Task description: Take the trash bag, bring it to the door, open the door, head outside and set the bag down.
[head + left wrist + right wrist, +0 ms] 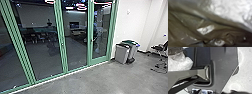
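Observation:
Brown, creased plastic of the trash bag [186,26] lies close against the camera in the left wrist view, with crumpled whitish plastic beside it. In the right wrist view, pale translucent bag plastic [181,62] shows beside the robot's own dark plate and jointed bar. The green-framed glass door [100,37] stands closed in the head view, with a handle on its edge. How either gripper's fingers stand cannot be told.
Two bins [122,53] stand against the white wall right of the door. An office chair [160,48] is at the far right. Green-framed glass panels [42,57] run along the left, and grey concrete floor [100,80] lies in front.

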You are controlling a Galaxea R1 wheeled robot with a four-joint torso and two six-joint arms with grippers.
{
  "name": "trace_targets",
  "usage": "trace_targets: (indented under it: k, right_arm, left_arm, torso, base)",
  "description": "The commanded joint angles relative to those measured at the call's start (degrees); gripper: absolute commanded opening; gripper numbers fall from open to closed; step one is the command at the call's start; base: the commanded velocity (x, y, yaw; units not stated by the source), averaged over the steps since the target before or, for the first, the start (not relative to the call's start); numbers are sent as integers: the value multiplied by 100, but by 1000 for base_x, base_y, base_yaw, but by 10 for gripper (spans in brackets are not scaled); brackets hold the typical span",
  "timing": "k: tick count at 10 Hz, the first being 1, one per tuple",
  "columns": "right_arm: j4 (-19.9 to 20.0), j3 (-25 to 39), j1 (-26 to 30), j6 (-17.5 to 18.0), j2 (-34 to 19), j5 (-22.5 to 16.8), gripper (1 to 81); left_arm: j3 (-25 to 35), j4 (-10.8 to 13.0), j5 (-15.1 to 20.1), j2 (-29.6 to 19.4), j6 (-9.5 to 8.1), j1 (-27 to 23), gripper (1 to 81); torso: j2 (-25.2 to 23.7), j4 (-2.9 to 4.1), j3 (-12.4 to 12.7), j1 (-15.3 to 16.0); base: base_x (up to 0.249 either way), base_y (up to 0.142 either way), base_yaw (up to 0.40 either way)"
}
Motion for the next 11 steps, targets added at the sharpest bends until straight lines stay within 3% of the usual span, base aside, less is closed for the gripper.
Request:
trace_targets:
  k: [1, 11]
  right_arm:
    - [-11, 3, 267, -16, 19, -370, 811]
    - [-46, 3, 267, -25, 54, -370, 811]
  left_arm:
    - [7, 31, 403, 7, 57, -304, 10]
    - [7, 31, 412, 42, 92, -304, 10]
  torso:
    - [0, 0, 0, 0]
    - [0, 0, 0, 0]
  base:
    - [128, -86, 0]
    - [145, -89, 0]
